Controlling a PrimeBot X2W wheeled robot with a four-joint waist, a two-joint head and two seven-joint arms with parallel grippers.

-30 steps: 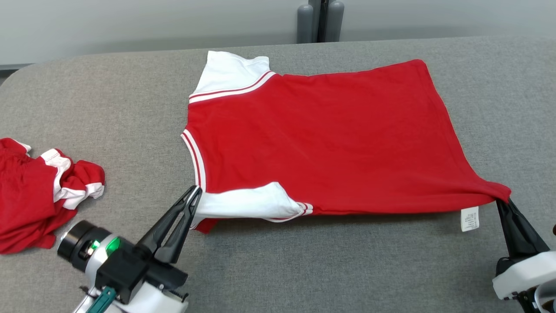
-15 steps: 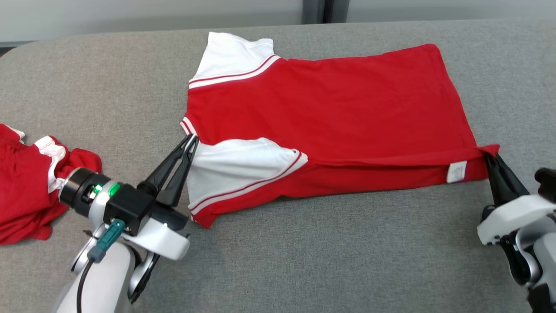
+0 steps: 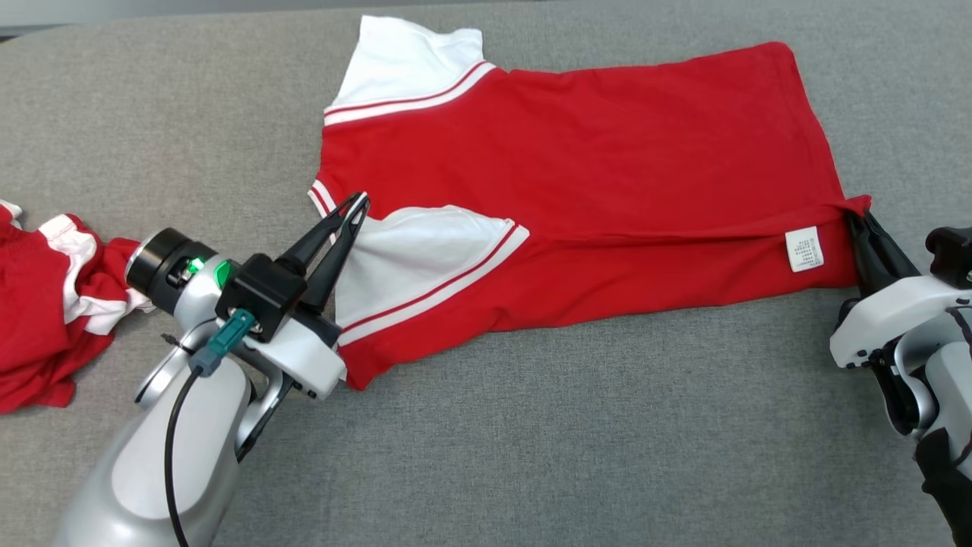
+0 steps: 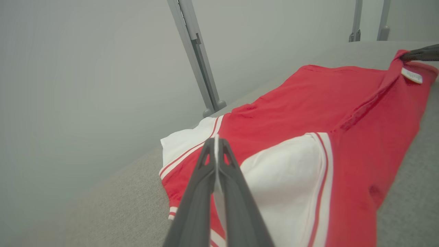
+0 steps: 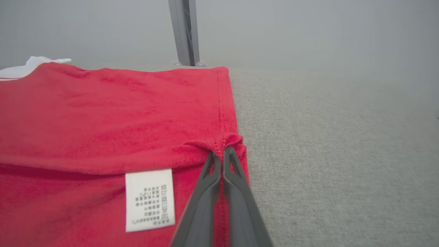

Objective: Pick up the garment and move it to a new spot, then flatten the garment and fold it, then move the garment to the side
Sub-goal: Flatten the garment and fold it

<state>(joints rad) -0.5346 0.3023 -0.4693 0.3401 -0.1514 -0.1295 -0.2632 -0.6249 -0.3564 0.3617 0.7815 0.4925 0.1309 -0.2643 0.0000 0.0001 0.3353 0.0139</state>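
1. Two grippers hold the garment [image 3: 592, 144], which lies on the grey table [image 3: 531, 456] with its long axis running left to right between them.
2. The left gripper [image 3: 357, 203] is clamped on the white sleeve [image 3: 425, 251] edge; the right gripper [image 3: 854, 220] pinches the hem corner beside the care label [image 3: 804, 248].
3. The near long edge is turned over onto the body, so the fold likely carries on away from the robot.
4. A crumpled red-and-white cloth [image 3: 38, 319] lies well apart, to the left.
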